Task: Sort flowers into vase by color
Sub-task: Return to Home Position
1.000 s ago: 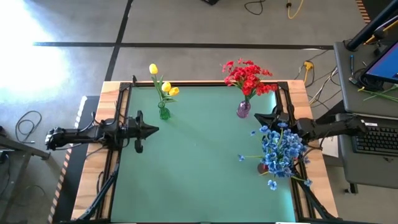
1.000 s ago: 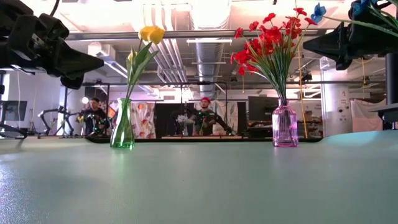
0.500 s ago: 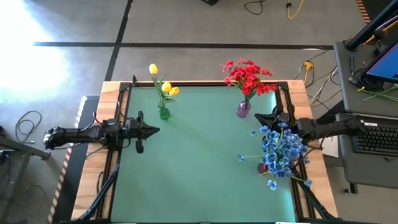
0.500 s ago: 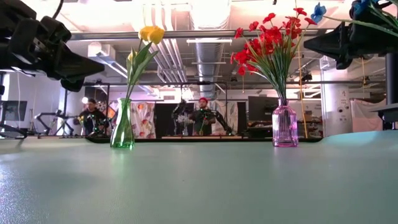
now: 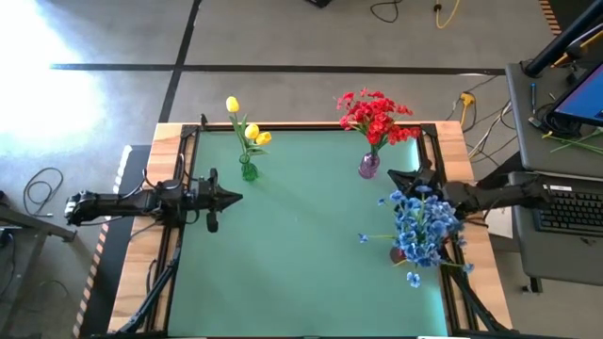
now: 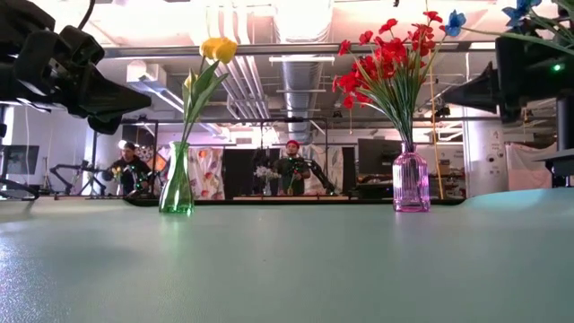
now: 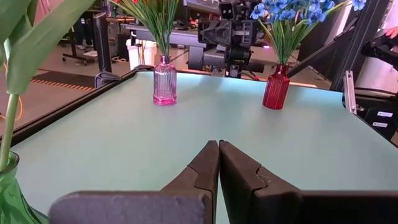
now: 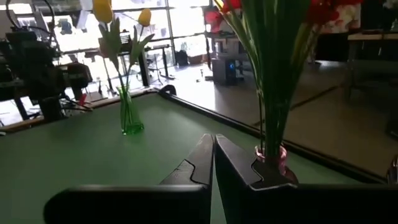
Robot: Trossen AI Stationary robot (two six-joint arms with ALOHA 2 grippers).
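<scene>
Yellow tulips stand in a green vase (image 5: 248, 171) at the far left of the green mat. Red flowers fill a pink vase (image 5: 368, 166) at the far right. Blue flowers (image 5: 424, 224) stand in a red vase (image 7: 275, 87) near the right edge, their blooms spreading beside and over my right arm. My left gripper (image 5: 236, 197) is shut and points level toward the table's right, near the green vase (image 7: 12, 193). My right gripper (image 5: 391, 176) is shut and points level toward the table's left, beside the pink vase (image 8: 273, 155). Neither holds anything.
A raised black frame (image 5: 311, 128) runs round the mat on a wooden table. The middle and near part of the mat (image 5: 301, 264) are bare. A desk with a keyboard (image 5: 570, 212) stands off the right edge. People show in the room beyond the far edge (image 6: 291, 166).
My right gripper has sunk a little and turned at the wrist, staying shut beside the pink vase. The left arm and the three vases have kept still.
</scene>
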